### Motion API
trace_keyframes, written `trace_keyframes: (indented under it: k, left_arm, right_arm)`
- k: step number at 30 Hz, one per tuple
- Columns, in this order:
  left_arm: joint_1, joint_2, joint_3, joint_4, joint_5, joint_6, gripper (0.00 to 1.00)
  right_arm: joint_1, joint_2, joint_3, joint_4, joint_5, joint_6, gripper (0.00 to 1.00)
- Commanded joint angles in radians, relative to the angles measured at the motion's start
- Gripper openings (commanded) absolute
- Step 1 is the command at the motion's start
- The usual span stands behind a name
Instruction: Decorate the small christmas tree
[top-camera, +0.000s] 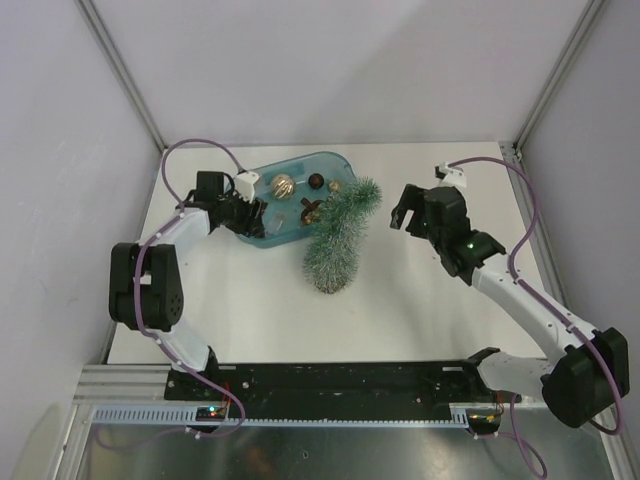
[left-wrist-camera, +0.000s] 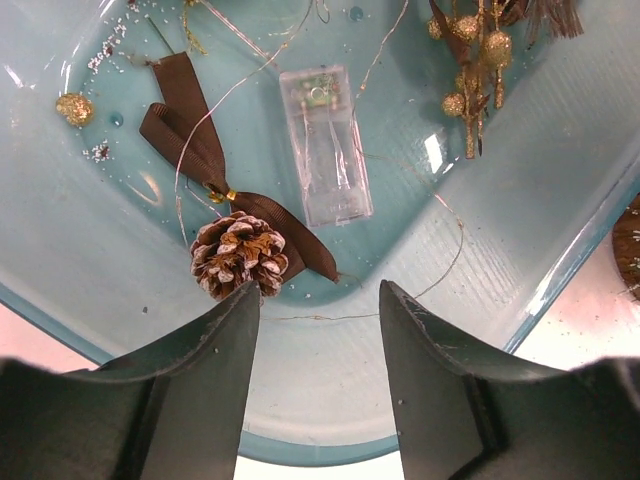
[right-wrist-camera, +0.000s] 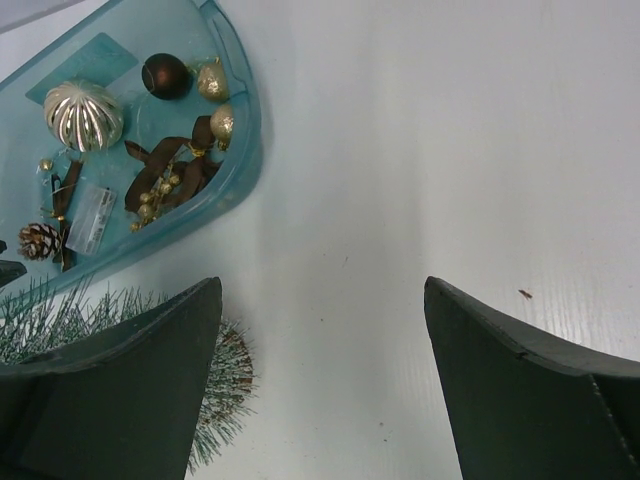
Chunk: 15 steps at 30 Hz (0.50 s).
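Note:
The small christmas tree (top-camera: 336, 240) lies on its side on the white table, its upper end resting against the blue tub (top-camera: 300, 160). Its frosted needles (right-wrist-camera: 225, 380) show beside my right gripper's left finger. My left gripper (left-wrist-camera: 318, 300) hangs open over the tub's end, just short of a frosted pine cone (left-wrist-camera: 238, 255) tied to a brown ribbon (left-wrist-camera: 190, 140). Only a thin wire runs between its fingers. From above, the left gripper (top-camera: 254, 215) is at the tub's left side. My right gripper (right-wrist-camera: 320, 290) is open wide over bare table, right of the tree (top-camera: 402, 215).
The tub (left-wrist-camera: 520, 230) also holds a clear battery box (left-wrist-camera: 325, 145), a gold berry sprig (left-wrist-camera: 470, 60), a silver ribbed ball (right-wrist-camera: 82, 115), a dark brown ball (right-wrist-camera: 165, 75) and gold ornaments (right-wrist-camera: 215, 80). Grey walls close in the table on three sides.

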Motion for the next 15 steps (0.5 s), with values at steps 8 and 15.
trace_keyframes:
  k: [8, 15]
  left_arm:
    - [-0.022, -0.054, 0.159, -0.020, 0.068, -0.111, 0.67]
    - [0.018, -0.089, 0.184, -0.020, 0.072, -0.142, 0.76]
  right_arm:
    - [-0.027, 0.213, 0.044, 0.273, -0.127, 0.025, 0.87]
    - [-0.043, 0.440, 0.119, 0.417, -0.190, 0.034, 0.90]
